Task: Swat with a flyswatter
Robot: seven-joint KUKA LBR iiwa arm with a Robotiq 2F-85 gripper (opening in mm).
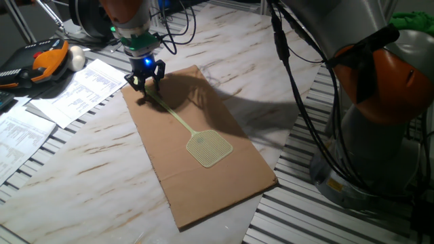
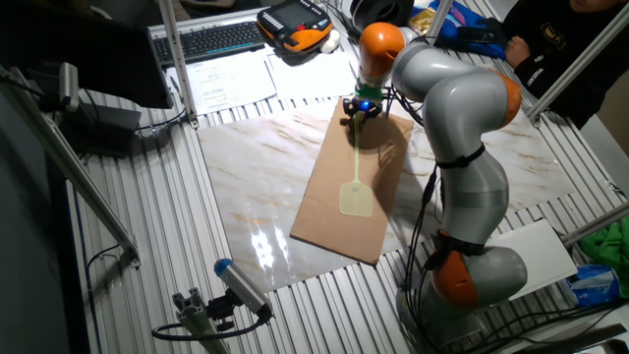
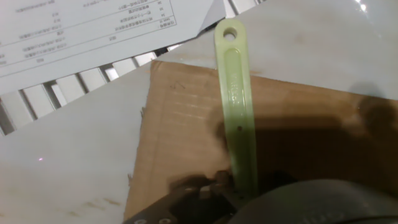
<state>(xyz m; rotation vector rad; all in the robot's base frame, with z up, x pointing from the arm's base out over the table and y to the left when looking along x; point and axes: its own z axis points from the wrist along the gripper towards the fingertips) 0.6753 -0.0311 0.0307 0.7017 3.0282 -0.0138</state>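
The pale yellow-green flyswatter (image 1: 209,148) lies flat on a brown cardboard sheet (image 1: 224,190), with its mesh head toward the near right and its thin handle running up-left. My gripper (image 1: 146,84) is down at the handle's far end, with its fingers spread on either side of the handle. In the hand view the handle (image 3: 237,93) runs straight up from between the fingers, and its holed tip reaches past the cardboard edge (image 3: 180,124). The other fixed view shows the swatter (image 2: 356,197) and my gripper (image 2: 361,111) at the top of the cardboard.
Printed paper sheets (image 1: 81,91) lie left of the cardboard on the metal slats beside the marble. An orange-black pendant (image 1: 41,61) and a white ball (image 1: 76,59) sit at the far left. The arm's base (image 1: 380,115) stands at the right. A keyboard (image 2: 211,39) is at the back.
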